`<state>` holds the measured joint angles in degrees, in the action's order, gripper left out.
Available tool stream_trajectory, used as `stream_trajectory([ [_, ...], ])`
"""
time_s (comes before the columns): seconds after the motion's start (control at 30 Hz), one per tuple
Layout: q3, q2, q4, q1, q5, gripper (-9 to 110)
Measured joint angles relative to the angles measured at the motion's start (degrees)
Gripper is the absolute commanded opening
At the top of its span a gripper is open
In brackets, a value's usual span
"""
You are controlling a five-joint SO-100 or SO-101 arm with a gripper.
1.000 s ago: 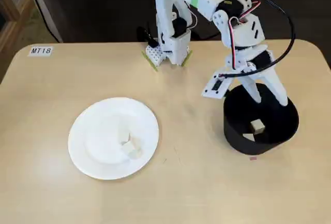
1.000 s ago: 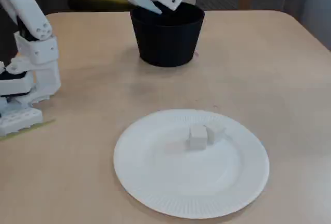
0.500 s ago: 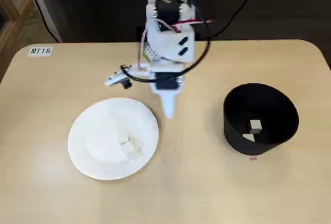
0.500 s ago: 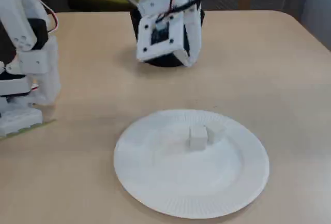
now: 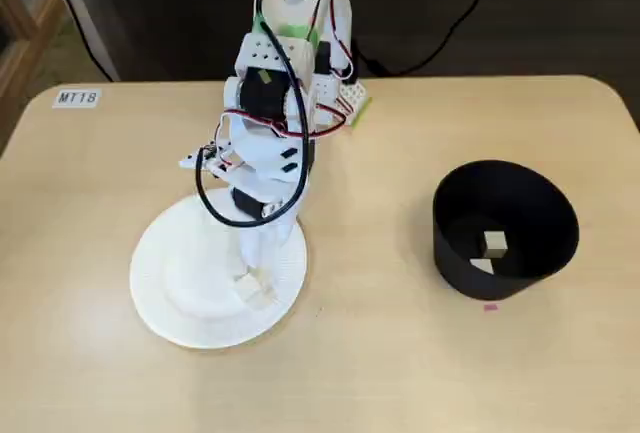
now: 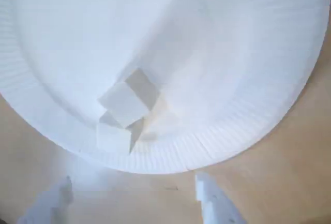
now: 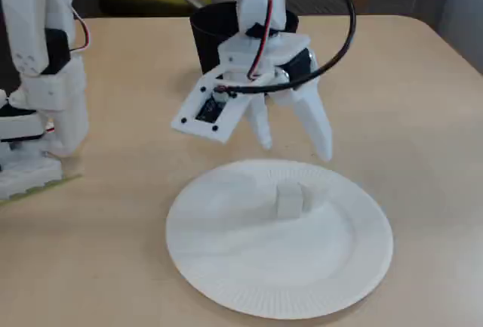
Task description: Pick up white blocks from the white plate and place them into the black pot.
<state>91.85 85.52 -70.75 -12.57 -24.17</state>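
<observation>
Spread wide for a grasp, white two-finger gripper (image 7: 294,146) hovers above cream cubes (image 6: 123,105) stacked at six o'clock on round ribbed white paper plate (image 6: 62,38); matte black pot (image 5: 505,228) at three o'clock holds two.

in a fixed view the plate (image 5: 165,293) lies on the desk (image 5: 380,353) at left, the pot (image 5: 505,228) well apart at right. two blocks (image 5: 254,290) sit touching on the plate's right part, near its rim; two blocks lie in the pot. the claw (image 7: 296,144) hangs above the plate's far edge.
</observation>
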Motion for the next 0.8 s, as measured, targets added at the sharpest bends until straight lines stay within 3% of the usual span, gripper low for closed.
stream_trajectory([
  [0.8,-6.7,-11.4,1.8,-3.3,-4.8,32],
])
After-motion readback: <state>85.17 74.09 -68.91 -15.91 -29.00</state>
